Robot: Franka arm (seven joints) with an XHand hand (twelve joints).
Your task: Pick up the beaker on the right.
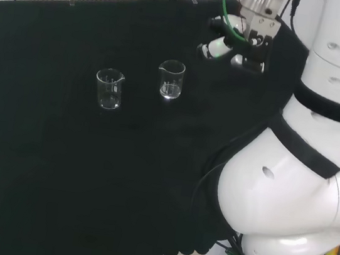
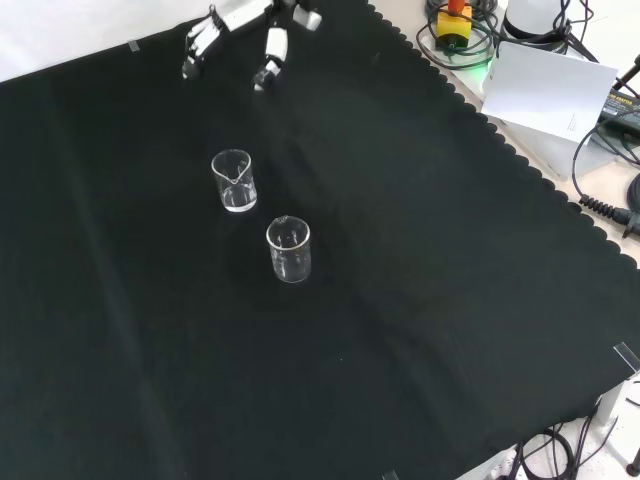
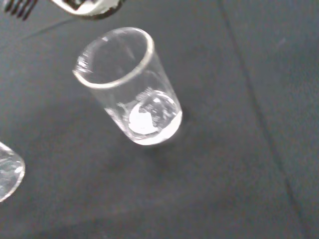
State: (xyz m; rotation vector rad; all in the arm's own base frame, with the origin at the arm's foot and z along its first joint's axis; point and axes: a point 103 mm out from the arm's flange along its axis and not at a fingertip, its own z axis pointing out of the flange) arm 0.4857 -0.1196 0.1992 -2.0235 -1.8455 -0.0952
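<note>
Two beakers are standing upright on the surface [image 1: 38, 166], near each other but apart. In the head view, the right beaker [image 1: 171, 79] is sitting slightly farther back than the left beaker [image 1: 109, 88]. The robot hand [image 1: 223, 43] is hanging above the surface to the right of both (well apart from them), holding nothing.

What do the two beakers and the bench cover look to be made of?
Both beakers, one nearer the hand and one farther: clear glass or plastic, glossy; the cloth shows through their walls and the rims glint. Which of the two, I cannot tell. Bench cover: black matte fabric, with a scalloped edge and faint creases.
</note>
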